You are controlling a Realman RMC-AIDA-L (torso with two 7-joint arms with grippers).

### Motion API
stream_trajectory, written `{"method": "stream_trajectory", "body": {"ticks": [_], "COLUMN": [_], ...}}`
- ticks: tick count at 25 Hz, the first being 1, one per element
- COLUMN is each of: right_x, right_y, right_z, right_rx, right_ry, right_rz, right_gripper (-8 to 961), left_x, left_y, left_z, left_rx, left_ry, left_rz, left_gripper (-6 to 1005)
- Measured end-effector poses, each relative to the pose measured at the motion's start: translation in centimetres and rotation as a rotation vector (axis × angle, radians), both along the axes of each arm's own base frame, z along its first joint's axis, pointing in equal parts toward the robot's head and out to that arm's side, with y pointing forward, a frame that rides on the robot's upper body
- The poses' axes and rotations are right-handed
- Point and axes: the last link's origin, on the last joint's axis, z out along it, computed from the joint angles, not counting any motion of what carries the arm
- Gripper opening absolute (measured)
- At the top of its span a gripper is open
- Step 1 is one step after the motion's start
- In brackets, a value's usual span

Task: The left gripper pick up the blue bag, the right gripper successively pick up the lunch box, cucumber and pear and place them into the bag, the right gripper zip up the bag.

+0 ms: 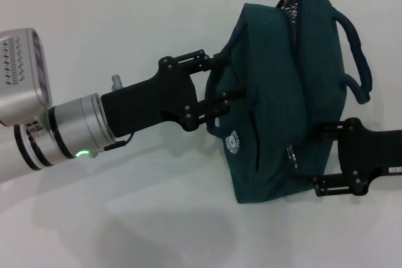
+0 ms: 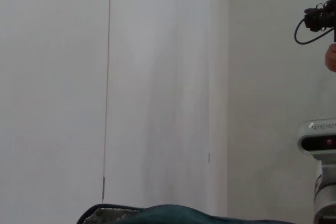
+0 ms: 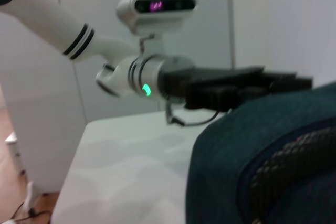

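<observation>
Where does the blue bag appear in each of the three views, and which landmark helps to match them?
Head view: the blue bag fills the centre-right, between the left gripper and the right gripper.
Left wrist view: only a strip of the bag shows along the lower edge.
Right wrist view: the bag fills the lower right corner.
Shared landmark: the bag's speckled lining, seen at its opening in all three views.
</observation>
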Motion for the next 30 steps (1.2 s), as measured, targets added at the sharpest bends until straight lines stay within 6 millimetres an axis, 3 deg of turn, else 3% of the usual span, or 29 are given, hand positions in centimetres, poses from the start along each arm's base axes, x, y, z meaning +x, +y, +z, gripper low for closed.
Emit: {"method": "stream_trajectory", "body": {"ticks": [26, 30], "right_x": [0.6, 0.5], "right_y": [-0.8, -0.6], "right_z": [-1.2, -1.1], "right_rx": [-0.075, -0.056], "right_ry": [-0.034, -0.032], "right_rz": [-0.067, -0.049], "right_gripper": [581, 421], "left_x": [0.1, 0.1], "left_y": [0.1, 0.0], "left_z": [0.0, -0.1], "left_rx": [0.005, 0.003], "left_ry": [-0.009, -0.009], "left_rz": [0.002, 0.003], "left_gripper": [555, 555]}}
